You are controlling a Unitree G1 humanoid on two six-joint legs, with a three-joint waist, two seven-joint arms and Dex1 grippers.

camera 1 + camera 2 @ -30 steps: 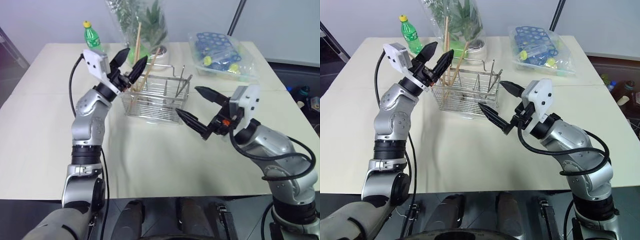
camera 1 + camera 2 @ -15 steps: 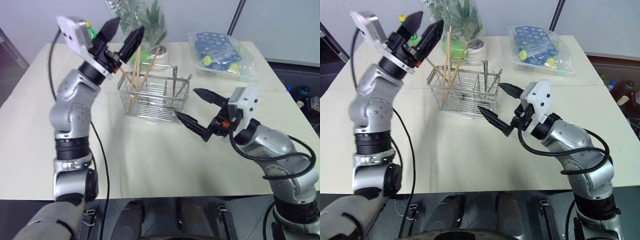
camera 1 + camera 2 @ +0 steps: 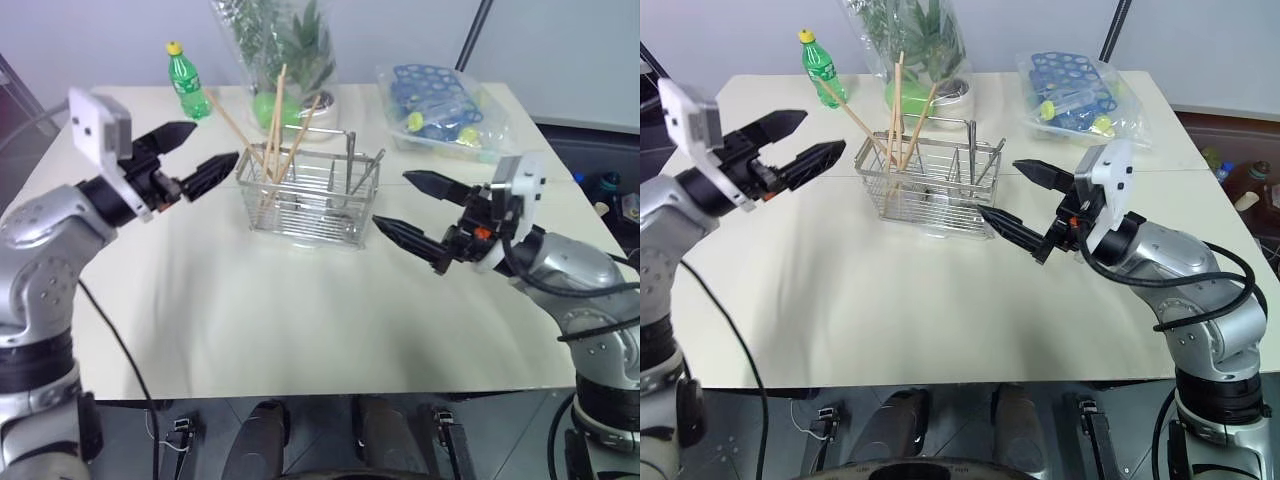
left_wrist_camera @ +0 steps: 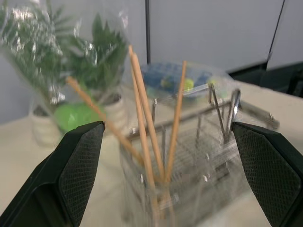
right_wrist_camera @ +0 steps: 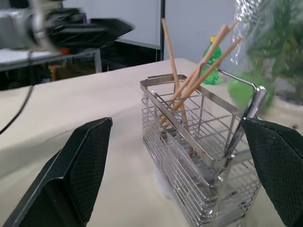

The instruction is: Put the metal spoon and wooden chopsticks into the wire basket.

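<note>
**Looks all done**

You can see the wooden chopsticks (image 3: pixel 272 135) and the metal spoon (image 5: pixel 246 124) standing in the wire basket (image 3: pixel 315 195). Your left gripper (image 3: pixel 198 157) and right gripper (image 3: pixel 412 208) are wide open and hold nothing. Nothing seems left to put in.

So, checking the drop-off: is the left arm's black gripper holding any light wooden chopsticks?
No, the left gripper is empty, its jaws open beside the silver wire basket.
</note>
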